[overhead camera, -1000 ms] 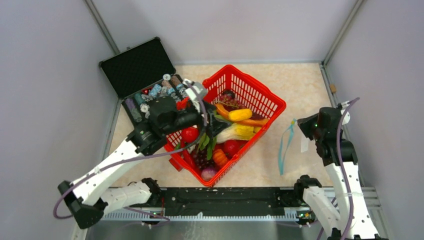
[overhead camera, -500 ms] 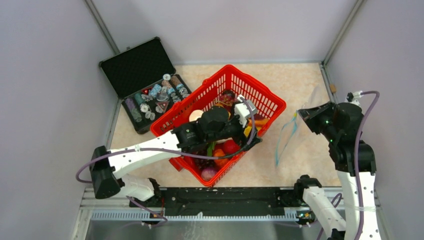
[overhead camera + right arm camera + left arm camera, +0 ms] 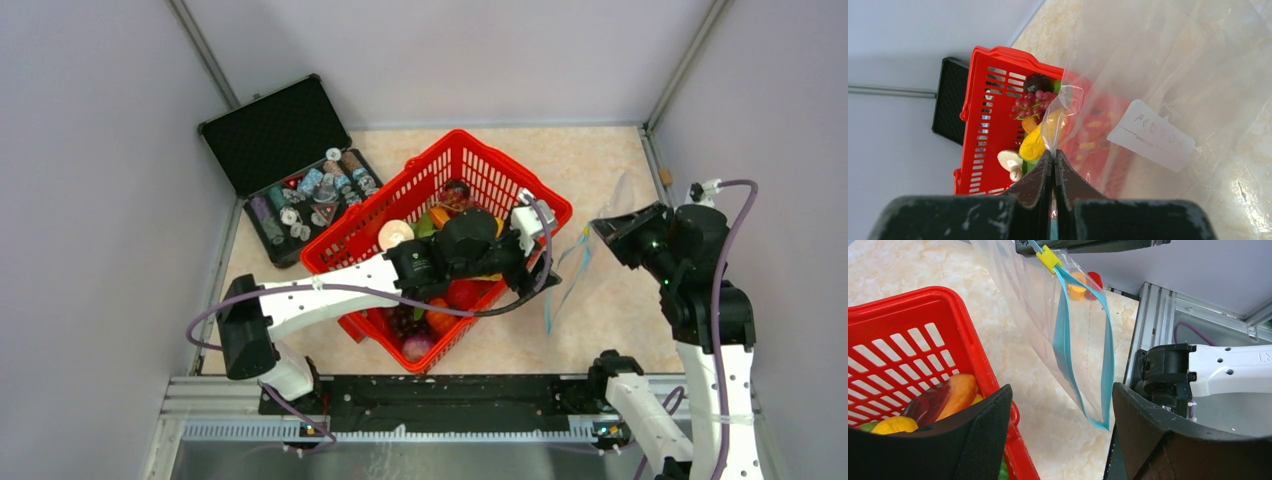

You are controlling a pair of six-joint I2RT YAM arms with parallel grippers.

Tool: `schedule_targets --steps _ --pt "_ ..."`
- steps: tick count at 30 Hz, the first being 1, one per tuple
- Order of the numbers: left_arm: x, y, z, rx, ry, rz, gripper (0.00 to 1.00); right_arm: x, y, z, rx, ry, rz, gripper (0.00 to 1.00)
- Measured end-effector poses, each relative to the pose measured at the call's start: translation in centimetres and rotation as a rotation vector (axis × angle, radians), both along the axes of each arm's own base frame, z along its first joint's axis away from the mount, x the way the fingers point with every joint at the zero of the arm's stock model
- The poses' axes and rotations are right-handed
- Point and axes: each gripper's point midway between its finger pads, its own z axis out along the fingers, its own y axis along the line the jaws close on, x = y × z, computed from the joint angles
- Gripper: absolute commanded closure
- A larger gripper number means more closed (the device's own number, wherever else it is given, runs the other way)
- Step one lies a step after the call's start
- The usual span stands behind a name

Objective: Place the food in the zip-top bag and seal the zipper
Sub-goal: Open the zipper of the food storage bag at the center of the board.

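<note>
My right gripper (image 3: 1054, 152) is shut on the top edge of the clear zip-top bag (image 3: 1173, 75), which hangs over the table with its white label (image 3: 1150, 135) showing. The light-blue zipper (image 3: 1063, 350) gapes open below a yellow slider (image 3: 1048, 258). My left gripper (image 3: 1060, 400) is open at the basket's right rim, and the bag's lower mouth corner hangs just inside its right finger (image 3: 1148, 430). The food (image 3: 462, 293) lies piled in the red basket (image 3: 500, 170); a mango piece (image 3: 955, 392) and grapes (image 3: 1030, 102) show.
A black case (image 3: 300, 190) of small bottles and spools lies open at the back left. Grey walls close in on three sides. The right arm's base (image 3: 1198, 370) and the metal rail (image 3: 450, 400) run along the near edge.
My left arm has swung right from over the middle of the basket to the bag's mouth, and its jaws have narrowed a little. The right arm lifted the bag clearly, then held still.
</note>
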Motion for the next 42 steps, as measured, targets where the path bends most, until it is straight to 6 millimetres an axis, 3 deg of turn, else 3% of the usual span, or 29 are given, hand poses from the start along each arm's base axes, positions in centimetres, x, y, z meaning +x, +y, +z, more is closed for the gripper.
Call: schedule_targets --steps 7,14,20,22,24,25,27,29,30,32,40,42 --pt "-0.2 -1.2 -0.5 0.018 -0.007 -0.018 0.39 -0.1 0.1 0.9 0.002 -0.011 0.003 1.0" --pt "-0.7 -2.1 -1.8 0.051 0.002 -0.031 0.77 -0.1 0.0 1.0 0.001 -0.009 0.002 1.0" --pt "-0.5 -2.0 -2.4 0.067 0.004 -0.017 0.99 -0.1 0.0 1.0 0.001 -0.01 0.001 1.0" --pt "-0.4 -2.0 -2.4 0.067 0.003 -0.013 1.0 -0.1 -0.1 1.0 -0.003 -0.011 -0.003 1.0" --pt "-0.4 -2.1 -2.2 0.064 0.001 -0.013 1.0 -0.1 -0.2 0.9 -0.012 -0.011 -0.005 0.91" --pt "-0.4 -2.1 -2.1 0.062 0.001 -0.014 1.0 -0.1 -0.3 0.9 -0.02 -0.013 -0.006 0.8" --pt "-0.4 -2.2 -1.8 0.056 0.0 -0.014 1.0 -0.2 -0.3 1.1 -0.037 -0.027 0.002 0.75" --pt "-0.4 -2.5 -1.4 0.046 0.005 -0.02 1.0 -0.3 -0.4 1.3 -0.064 -0.045 0.014 0.5" --pt "-0.4 -2.8 -1.2 0.038 0.012 -0.024 1.0 -0.4 -0.4 1.4 -0.072 -0.054 0.017 0.44" --pt "-0.5 -3.3 -0.8 0.022 0.033 -0.038 1.0 -0.5 -0.6 1.5 -0.108 -0.067 0.031 0.39" --pt "0.7 -3.8 -0.2 -0.001 0.131 -0.024 1.0 -1.2 -1.7 0.1 -0.293 -0.049 0.086 0.33" --pt "1.2 -3.8 0.1 -0.014 0.154 -0.018 1.0 -1.8 -1.8 0.2 -0.334 -0.062 0.108 0.26"
